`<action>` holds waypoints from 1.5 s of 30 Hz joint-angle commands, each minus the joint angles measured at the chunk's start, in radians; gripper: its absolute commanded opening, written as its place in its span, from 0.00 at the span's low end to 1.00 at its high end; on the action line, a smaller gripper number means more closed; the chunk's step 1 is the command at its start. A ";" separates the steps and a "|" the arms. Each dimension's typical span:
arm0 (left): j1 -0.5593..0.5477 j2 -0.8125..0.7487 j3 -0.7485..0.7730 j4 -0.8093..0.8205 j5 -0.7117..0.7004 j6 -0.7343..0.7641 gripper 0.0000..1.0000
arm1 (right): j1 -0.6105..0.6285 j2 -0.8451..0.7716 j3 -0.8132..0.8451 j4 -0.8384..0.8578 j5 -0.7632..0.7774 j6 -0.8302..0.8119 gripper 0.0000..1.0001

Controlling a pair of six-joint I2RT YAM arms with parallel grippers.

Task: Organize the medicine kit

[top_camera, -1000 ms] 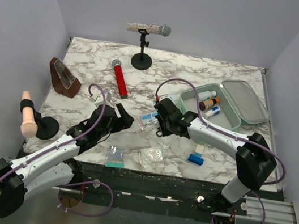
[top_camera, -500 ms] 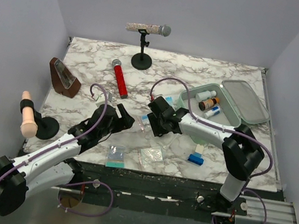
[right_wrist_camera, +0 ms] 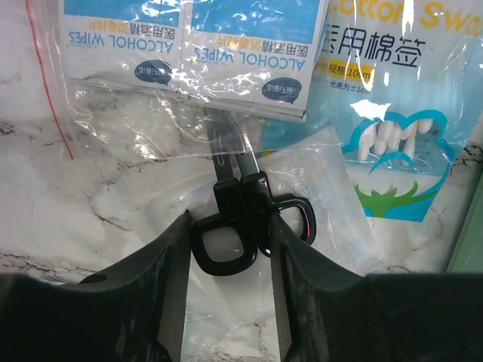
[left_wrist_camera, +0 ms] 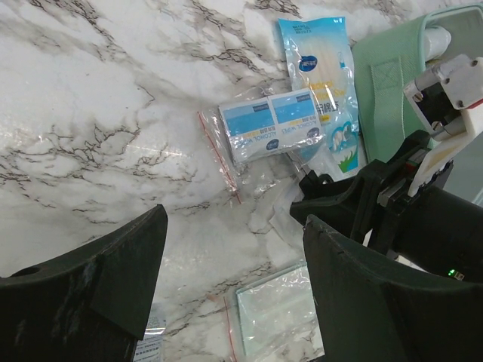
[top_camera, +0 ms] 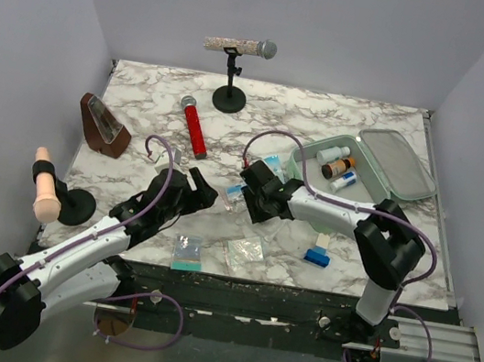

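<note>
The medicine kit sits open near the far right corner, right of the right gripper, which is narrowed around scissors; grip uncertain.

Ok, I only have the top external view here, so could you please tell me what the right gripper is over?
Observer: The right wrist view shows small black-handled scissors on top of a clear bag, lying between the fingers of the right gripper.
Operator: Thank you. Is it gripping them?
Observer: I cannot tell. One handle loop sits between the fingers, and the other lies partly beyond one finger.
Operator: And what lies just past the blades?
Observer: Two packets labelled ALCOHOL WIPES. The blade tips reach their near edge.
</note>
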 commanded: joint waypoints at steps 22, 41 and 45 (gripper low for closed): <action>-0.003 -0.014 -0.012 0.019 0.017 0.001 0.83 | 0.004 -0.334 -0.086 -0.162 -0.024 0.057 0.28; -0.003 0.016 -0.019 0.057 0.046 -0.001 0.83 | 0.006 -0.219 -0.156 -0.104 0.000 0.014 0.34; -0.003 0.011 -0.019 0.051 0.040 0.001 0.83 | 0.004 -0.193 -0.162 -0.077 0.016 0.007 0.33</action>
